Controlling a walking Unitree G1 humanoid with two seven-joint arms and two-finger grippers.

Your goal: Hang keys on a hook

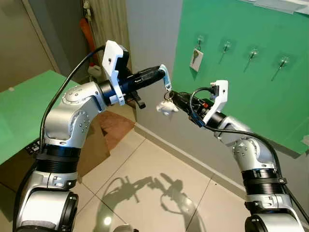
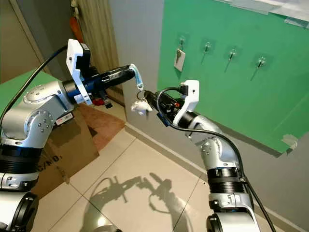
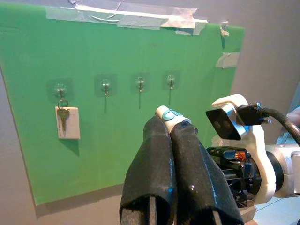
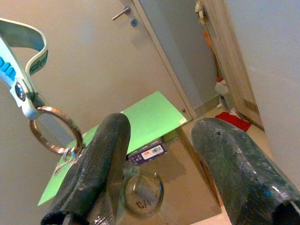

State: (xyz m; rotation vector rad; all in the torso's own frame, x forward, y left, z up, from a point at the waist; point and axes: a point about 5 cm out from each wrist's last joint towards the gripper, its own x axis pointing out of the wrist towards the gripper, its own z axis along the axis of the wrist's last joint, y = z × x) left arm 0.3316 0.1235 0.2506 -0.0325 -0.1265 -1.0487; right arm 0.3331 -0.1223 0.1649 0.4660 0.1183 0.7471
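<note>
Centre frame, our left gripper (image 1: 163, 73) pinches the keys' (image 1: 166, 107) blue strap shut. Our right gripper (image 4: 159, 154) gapes wide beside the ring; what dangles below looks like a white fob, perhaps. The hooks (image 3: 139, 84) line the green board (image 1: 251, 101) upper right.

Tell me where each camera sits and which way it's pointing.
Head stereo views: look forward and down at both arms before the green board; left gripper holds the key strap.
Left wrist view: along its shut fingers toward the board's hooks.
Right wrist view: past its open fingers at the key ring.
Shared: strap, board.
</note>
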